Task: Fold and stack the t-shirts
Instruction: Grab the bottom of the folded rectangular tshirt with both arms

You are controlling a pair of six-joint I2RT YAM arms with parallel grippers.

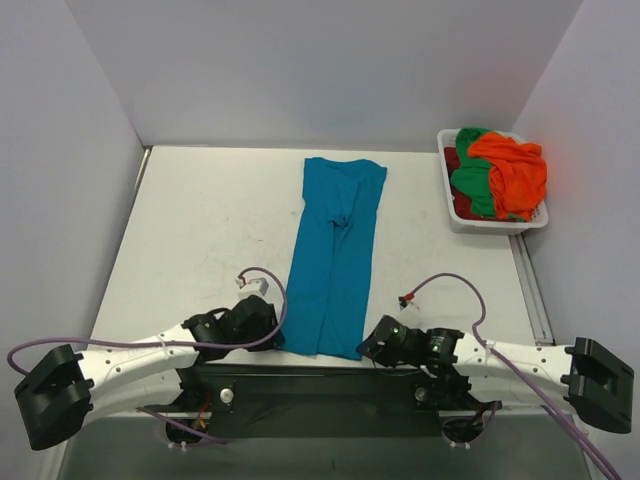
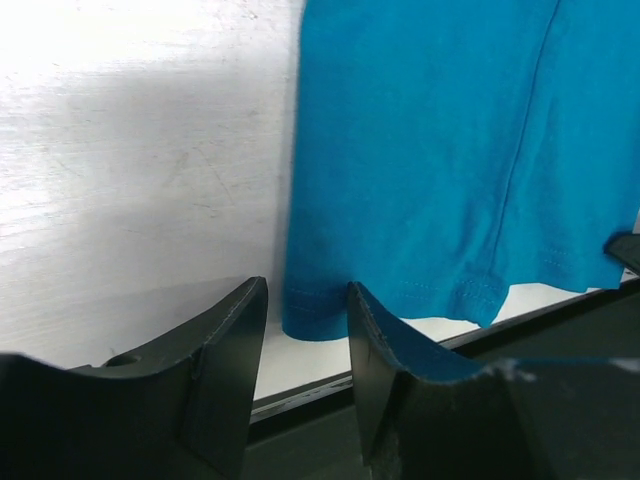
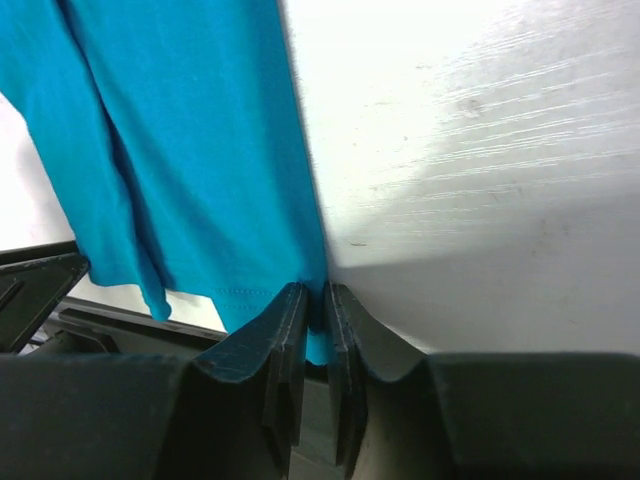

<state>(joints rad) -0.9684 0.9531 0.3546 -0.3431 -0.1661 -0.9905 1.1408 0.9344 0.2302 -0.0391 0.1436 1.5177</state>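
Note:
A teal pair of trousers [image 1: 335, 250] lies as a long narrow strip down the middle of the white table, its hem at the near edge. My left gripper [image 1: 272, 330] sits at the hem's left corner. In the left wrist view the left gripper [image 2: 305, 300] is open, and the teal pair of trousers [image 2: 440, 150] has its corner lying just past the fingertips. My right gripper [image 1: 368, 348] is at the hem's right corner. In the right wrist view the right gripper [image 3: 317, 295] has its jaws pinched on the edge of the teal pair of trousers [image 3: 180, 130].
A white basket [image 1: 455, 215] at the back right holds an orange t-shirt [image 1: 515, 170], a green one [image 1: 470, 180] and a dark red one [image 1: 452, 160]. Purple cables [image 1: 450, 280] loop over the table near both wrists. Walls enclose three sides.

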